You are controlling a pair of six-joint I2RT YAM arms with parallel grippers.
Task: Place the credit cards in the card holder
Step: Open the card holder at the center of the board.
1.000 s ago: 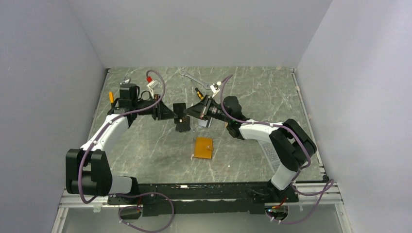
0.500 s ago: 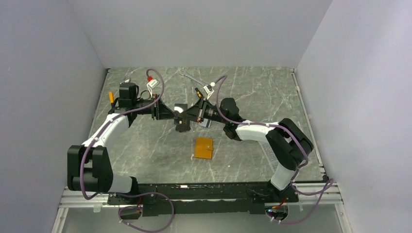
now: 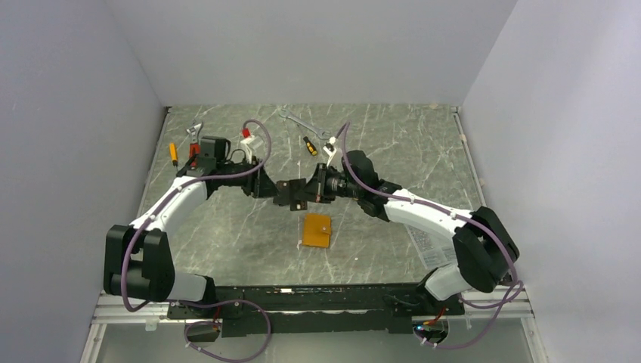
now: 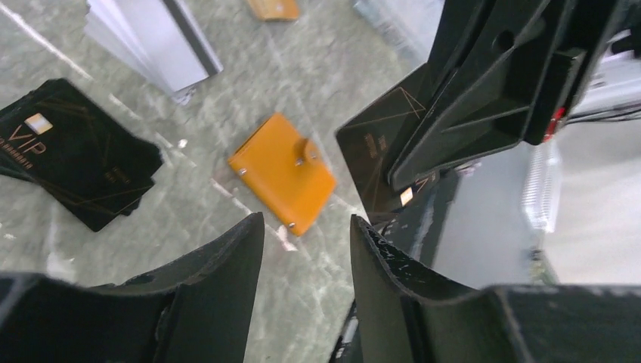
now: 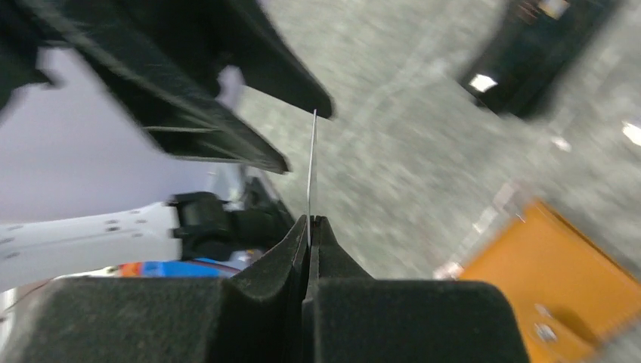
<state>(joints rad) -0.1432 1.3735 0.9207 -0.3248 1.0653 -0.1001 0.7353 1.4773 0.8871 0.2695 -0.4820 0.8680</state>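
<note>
Cards (image 4: pixel 72 155) — black, one stamped VIP — lie in a loose stack on the table (image 3: pixel 393 151), apart from the orange holder (image 3: pixel 317 231), which lies closed with its snap tab on top. One more black card (image 4: pixel 372 151) is off the table, clamped in the right gripper (image 5: pixel 310 223). That wrist's view shows it only edge-on, a thin pale line rising from jaws pressed together. The left gripper (image 4: pixel 305 225) faces it with its fingers apart and nothing between them; table and holder show through the gap. From above, the two grippers meet nose to nose over the middle of the table — dark on dark, yet both the lifted card and the stack can be made out there. The right wrist view is blurred, with stack and holder cut off at its edges.
</note>
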